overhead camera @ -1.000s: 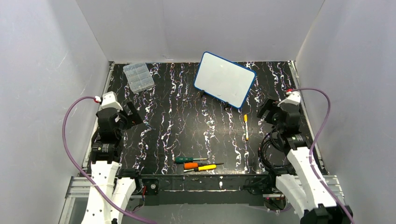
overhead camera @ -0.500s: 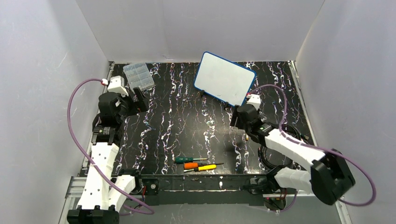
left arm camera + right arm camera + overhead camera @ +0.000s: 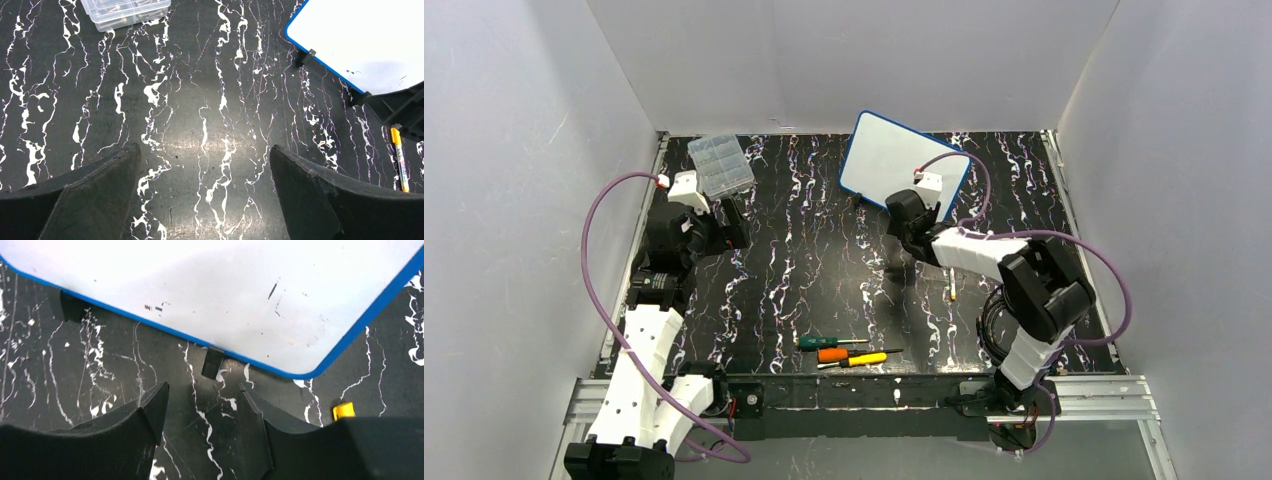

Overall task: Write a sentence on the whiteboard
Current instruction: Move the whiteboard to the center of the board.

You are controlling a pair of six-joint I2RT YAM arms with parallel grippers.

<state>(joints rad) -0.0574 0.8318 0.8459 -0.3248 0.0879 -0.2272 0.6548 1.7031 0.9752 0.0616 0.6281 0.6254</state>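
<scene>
Blue-framed rectangular whiteboard (image 3: pixel 884 160) at the far centre of the black marbled table (image 3: pixel 804 270), its long axis running far-left to near-right and its face showing only faint dark specks. The right gripper (image 3: pixel 202 390) is part-open and empty, just before the near-edge black foot (image 3: pixel 212 362). The left gripper (image 3: pixel 205 151) is spread wide and empty. A yellow marker (image 3: pixel 951 272) lies near the board, and a clear plastic compartment box (image 3: pixel 721 164) sits far-left.

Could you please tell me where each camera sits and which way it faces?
Top: above and behind, looking down on the table; both arms show.
Left wrist: high, facing across the table toward the whiteboard; left gripper shows.
Right wrist: close over the whiteboard's near edge; right gripper shows.
Shared: whiteboard and marker in all three.
</scene>
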